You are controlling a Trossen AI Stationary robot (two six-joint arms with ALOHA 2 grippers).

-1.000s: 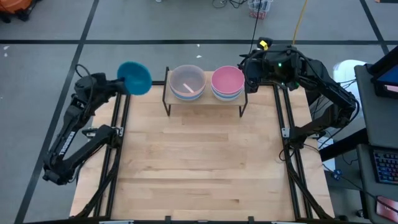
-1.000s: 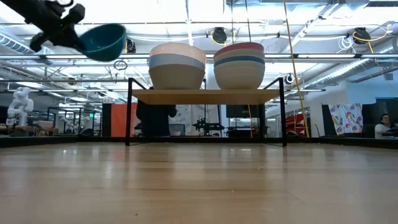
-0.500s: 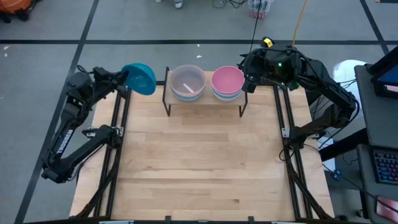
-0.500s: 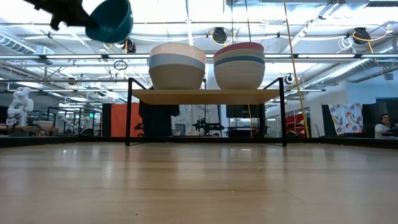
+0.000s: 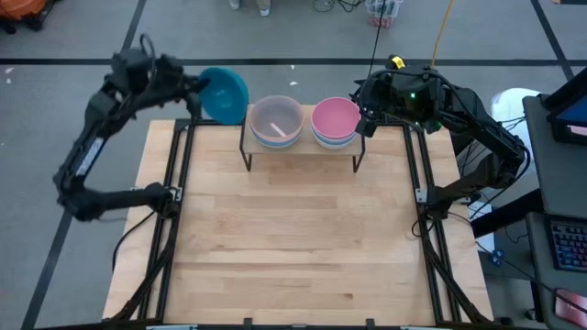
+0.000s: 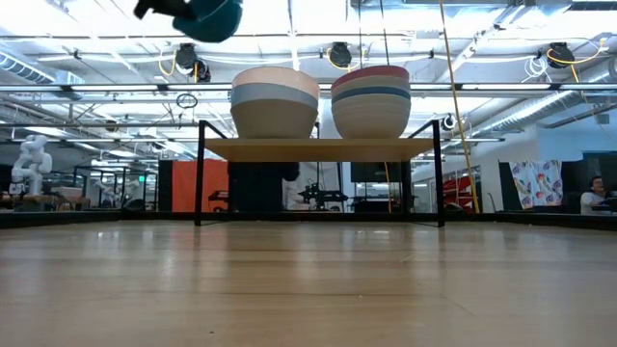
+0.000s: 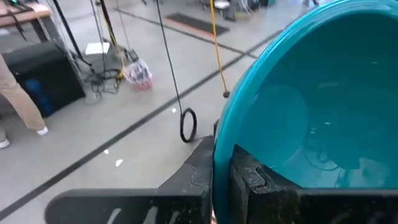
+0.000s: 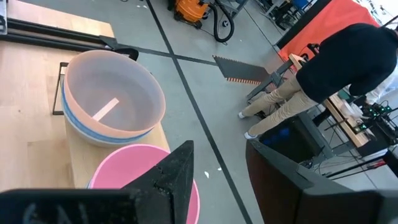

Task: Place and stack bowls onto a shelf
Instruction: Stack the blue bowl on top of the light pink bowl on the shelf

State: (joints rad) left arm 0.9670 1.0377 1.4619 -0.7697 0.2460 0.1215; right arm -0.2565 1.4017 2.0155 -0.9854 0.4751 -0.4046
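A teal bowl (image 5: pixel 223 94) hangs high above the table's far left corner, left of the shelf (image 6: pixel 318 149), with my left gripper (image 5: pixel 194 87) shut on it; in the low view the bowl (image 6: pixel 207 14) is higher than both stacks. On the shelf plank stand two stacks of bowls on their bases: the left one topped by a peach bowl (image 5: pixel 276 121), the right one by a pink bowl (image 5: pixel 336 122). My right gripper (image 5: pixel 365 117) hovers open just right of the pink stack, holding nothing. My left gripper pinches the teal bowl's rim (image 7: pixel 221 180), one finger inside the bowl and one outside its wall. The fingers come roughly level from the table's left. The bowl is lifted clear and tipped on its side, its opening toward the gripper.
Black frame rails (image 5: pixel 179 183) run along both sides of the wooden table. Beyond the far edge a person in a dark top (image 8: pixel 348 62) stands in the room, and cables hang there. The wide tabletop in front of the shelf (image 5: pixel 303 238) is bare wood.
My left gripper has risen and swung toward the far edge and the shelf, rolling its wrist. The teal bowl went with it, from about level with the stacks' tops to well above them, and stayed tipped.
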